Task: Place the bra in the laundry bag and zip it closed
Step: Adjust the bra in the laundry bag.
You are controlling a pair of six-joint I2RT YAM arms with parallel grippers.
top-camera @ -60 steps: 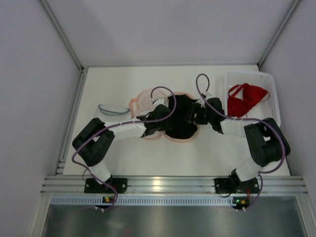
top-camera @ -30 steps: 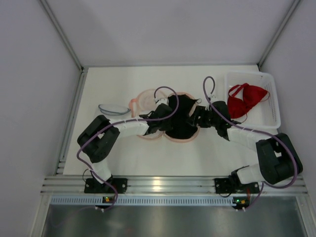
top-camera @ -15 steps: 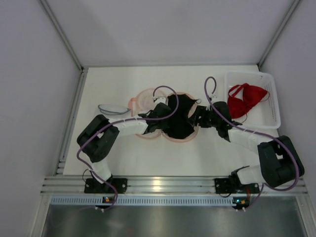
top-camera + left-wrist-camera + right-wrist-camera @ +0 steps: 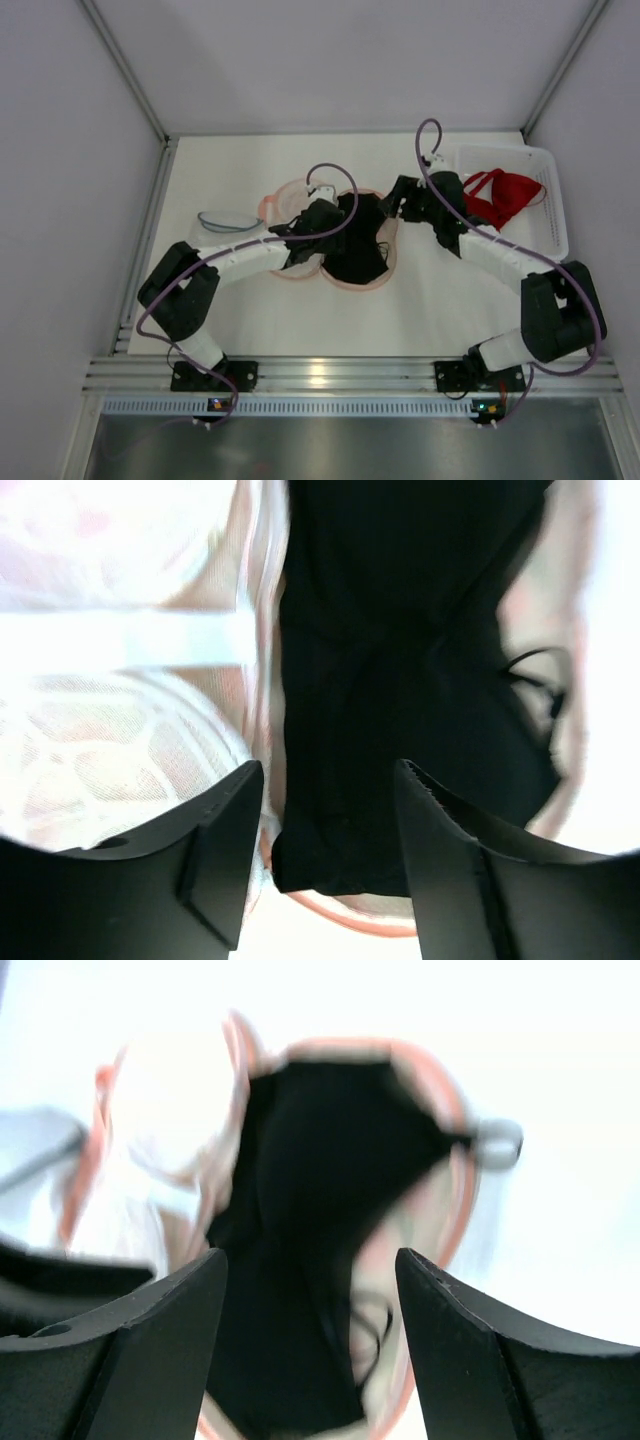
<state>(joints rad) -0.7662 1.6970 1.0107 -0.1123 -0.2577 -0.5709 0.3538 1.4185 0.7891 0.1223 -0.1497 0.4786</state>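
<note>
Left claw point(image 4: 325, 780) jaws apart, empty, over bra point(image 4: 358, 240) inside laundry bag point(image 4: 272, 208). Right claw point(image 4: 310, 1260) apart, empty, beside bag. Risk: strap loop near bag rim likely snags zipper.

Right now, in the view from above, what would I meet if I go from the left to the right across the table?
Clear plastic piece → pink mesh laundry bag → black bra on the bag's right half → white basket holding the red bra.
</note>
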